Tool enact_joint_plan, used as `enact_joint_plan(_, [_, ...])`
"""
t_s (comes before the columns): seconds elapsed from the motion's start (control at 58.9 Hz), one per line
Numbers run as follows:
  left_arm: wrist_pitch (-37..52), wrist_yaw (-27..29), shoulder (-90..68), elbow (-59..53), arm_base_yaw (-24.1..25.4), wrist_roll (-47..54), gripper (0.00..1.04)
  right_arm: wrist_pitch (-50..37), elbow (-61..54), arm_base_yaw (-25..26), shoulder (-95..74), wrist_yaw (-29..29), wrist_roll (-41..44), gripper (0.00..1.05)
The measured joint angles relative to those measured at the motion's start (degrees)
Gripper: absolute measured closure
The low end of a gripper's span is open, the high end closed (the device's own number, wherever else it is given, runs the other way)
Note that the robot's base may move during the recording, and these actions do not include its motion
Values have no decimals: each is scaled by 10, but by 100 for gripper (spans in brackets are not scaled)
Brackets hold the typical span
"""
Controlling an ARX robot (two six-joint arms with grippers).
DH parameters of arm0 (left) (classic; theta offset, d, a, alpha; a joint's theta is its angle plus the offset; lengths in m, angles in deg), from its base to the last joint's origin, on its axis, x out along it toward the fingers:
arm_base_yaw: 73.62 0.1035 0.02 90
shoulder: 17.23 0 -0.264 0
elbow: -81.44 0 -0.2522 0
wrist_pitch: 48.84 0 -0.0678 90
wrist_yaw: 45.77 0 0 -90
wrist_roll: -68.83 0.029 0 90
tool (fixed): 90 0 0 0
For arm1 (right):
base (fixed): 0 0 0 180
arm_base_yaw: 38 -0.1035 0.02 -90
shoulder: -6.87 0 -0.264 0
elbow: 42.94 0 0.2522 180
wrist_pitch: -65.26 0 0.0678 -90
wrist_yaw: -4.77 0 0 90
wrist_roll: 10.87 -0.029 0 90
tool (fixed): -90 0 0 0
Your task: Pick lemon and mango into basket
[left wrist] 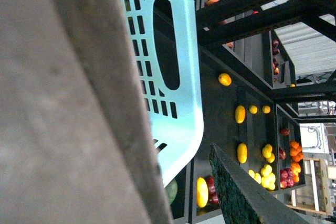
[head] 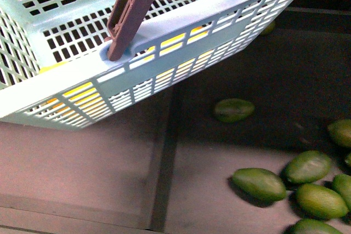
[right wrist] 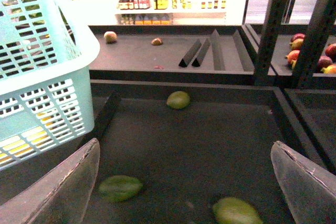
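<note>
The basket [head: 181,31] fills the near upper left of the front view, tilted, its brown handle [head: 131,9] crossing the rim. Yellow fruit [head: 82,100] shows through its slotted wall — whether lemon or mango I cannot tell. To the right, on the dark shelf tray [head: 98,168], lie green fruits [head: 259,183], one apart from the cluster. The right gripper [right wrist: 184,182] has its fingers [right wrist: 63,187] spread wide, empty, above that tray. The left gripper — a blurred finger [left wrist: 68,103] just beside the basket — cannot be judged open or closed. Yellow mangoes [left wrist: 241,153] lie on a farther shelf.
</note>
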Motion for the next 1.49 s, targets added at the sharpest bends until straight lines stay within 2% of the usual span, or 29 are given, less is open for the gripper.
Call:
enact_joint_plan(0.221, [0,-4,0,0,2,1,76,0,0,2,0,-5,0,9])
enact_joint_plan(0.458, [3,23,0,-1,6,12,76,0,0,2,0,-4,0,9])
enact_joint_plan(0.475, [13,35,0,-5,3,5,76,0,0,2,0,-4,0,9])
enact_joint_plan(0.526, [110,128,-1,-37,-9,-53,77,0,0,2,0,-3,0,9])
enact_joint_plan(0.56, [184,219,-15,-49,-18,-90,77,0,0,2,0,-3,0,9])
enact_joint_plan(0.611, [255,315,-42,-48,-20,-125,77,0,0,2,0,-4,0,9])
enact_joint_plan(0.679, [293,369,-77,-30,1,-158,77,0,0,2,0,-2,0,9])
enact_joint_plan(0.781, [299,372,-134,3,29,-185,77,0,0,2,0,0,0,9])
enact_joint_plan(0.917, [295,346,-229,62,53,-247,77,0,0,2,0,-2,0,9])
enact_joint_plan(1.172, [246,303,-367,156,70,-279,77,0,0,2,0,-1,0,9])
enact_joint_plan(1.494, [215,292,-406,156,90,-299,77,0,0,2,0,-2,0,9])
